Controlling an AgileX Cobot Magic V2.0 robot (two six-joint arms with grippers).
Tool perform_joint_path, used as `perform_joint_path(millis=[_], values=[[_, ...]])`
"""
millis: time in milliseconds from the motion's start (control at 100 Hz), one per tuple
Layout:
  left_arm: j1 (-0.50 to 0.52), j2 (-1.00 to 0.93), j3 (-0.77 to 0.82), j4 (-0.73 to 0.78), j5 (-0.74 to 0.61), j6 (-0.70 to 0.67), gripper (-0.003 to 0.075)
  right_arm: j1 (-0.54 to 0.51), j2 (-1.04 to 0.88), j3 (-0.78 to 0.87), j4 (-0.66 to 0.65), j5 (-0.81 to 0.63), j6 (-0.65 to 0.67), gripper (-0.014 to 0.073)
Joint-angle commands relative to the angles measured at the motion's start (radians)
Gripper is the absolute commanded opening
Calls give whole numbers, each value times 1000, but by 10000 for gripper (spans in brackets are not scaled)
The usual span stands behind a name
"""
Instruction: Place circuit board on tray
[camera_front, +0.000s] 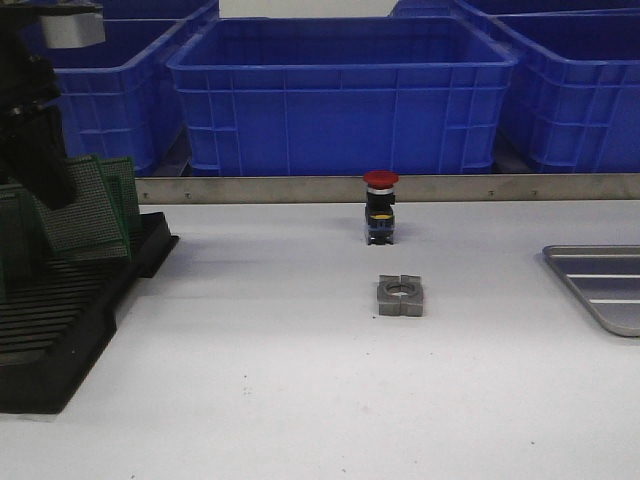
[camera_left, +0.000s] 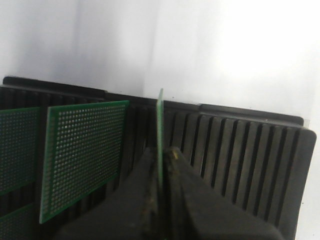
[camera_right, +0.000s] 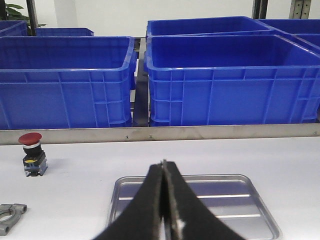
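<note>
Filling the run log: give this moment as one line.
left gripper: shut on green perforated circuit board at black slotted rack | right gripper: shut, empty, near silver metal tray | board not placed

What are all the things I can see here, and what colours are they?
Crates: several, blue, behind the table.
Rack: one, black, slotted, table's left side.
Circuit boards: several, green, standing in the rack; one pinched edge-on.
Push button: one, red cap on black body, table's middle.
Metal clamp block: one, grey, in front of the button.
Tray: one, silver, table's right side, nothing seen in it.
Table: one, white.
Left gripper: black fingers shut on a board.
Right gripper: black fingers shut, above the tray.
</note>
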Motion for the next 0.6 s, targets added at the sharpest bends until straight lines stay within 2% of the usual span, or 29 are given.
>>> perform_joint_path(millis=[0,250,420,590], values=[[-5,-80,-31,-71,66,-15,-18,-1,-18,5,-11,-86,0,-69],[-60,-158,-31,-203,66,-67,-18,-1,-18,5,-11,-86,0,-69],[-175,-174,-31,-273,64,-99,-18,-1,-18,5,-11,-86,0,-69],[-289,-174,-31,-279,64,-123,-18,-1,-18,5,-11,-121,0,-69]])
